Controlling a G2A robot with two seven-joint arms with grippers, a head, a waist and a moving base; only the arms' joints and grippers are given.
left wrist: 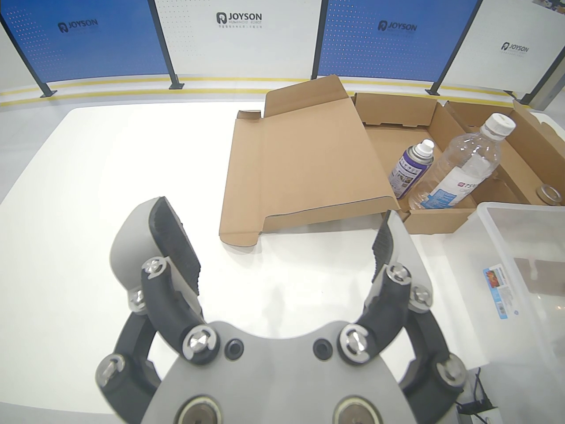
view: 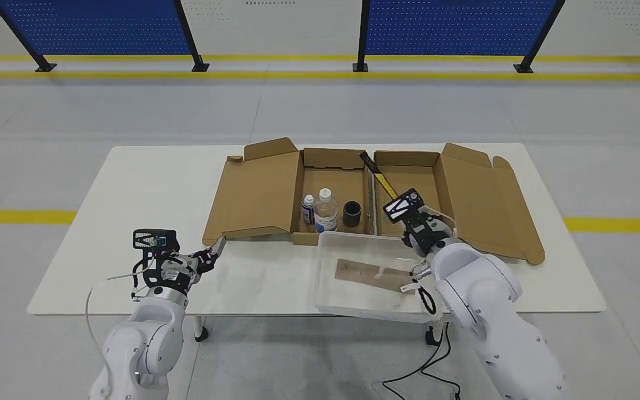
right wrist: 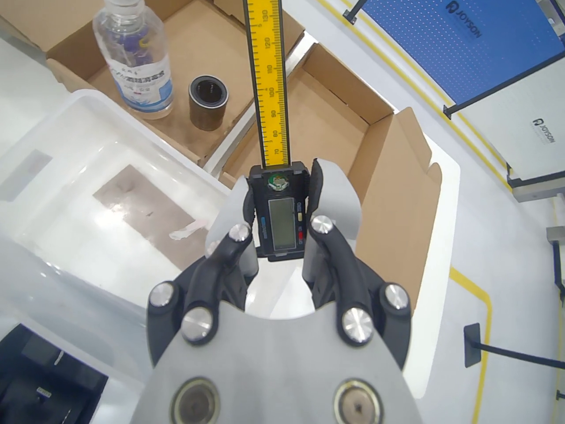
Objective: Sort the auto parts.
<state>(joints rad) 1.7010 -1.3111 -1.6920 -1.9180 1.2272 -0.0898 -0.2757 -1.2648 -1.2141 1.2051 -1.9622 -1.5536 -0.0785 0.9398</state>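
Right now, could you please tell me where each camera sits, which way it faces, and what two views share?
Top view: above the arms, facing down at the table; both arms show at its near edge.
Left wrist view: on the left wrist, facing across the table past the open left gripper toward the cardboard box.
Right wrist view: on the right wrist, facing along the caliper clamped in the right gripper.
Shared: both wrist views show the water bottle.

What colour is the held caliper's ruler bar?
The caliper's ruler bar is yellow with black markings; the right wrist view shows it best.
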